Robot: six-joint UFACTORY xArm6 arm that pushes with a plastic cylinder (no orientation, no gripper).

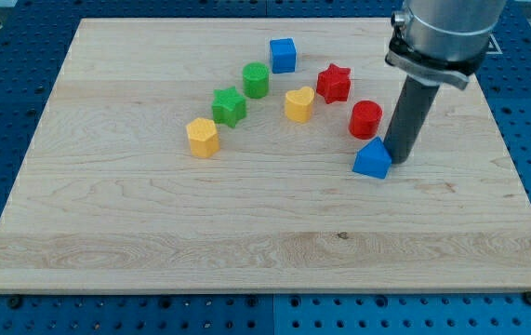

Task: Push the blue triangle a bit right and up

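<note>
The blue triangle (pixel 372 159) is seen right of the board's centre, toward the right edge. My tip (pixel 396 159) is set against the triangle's right side, touching or nearly so. No jaws are carried, only the bare rod. For a push right and up, the tip is judged to be needed at the triangle's lower left. The red cylinder (pixel 365 119) stands just above the triangle. No containers are present.
</note>
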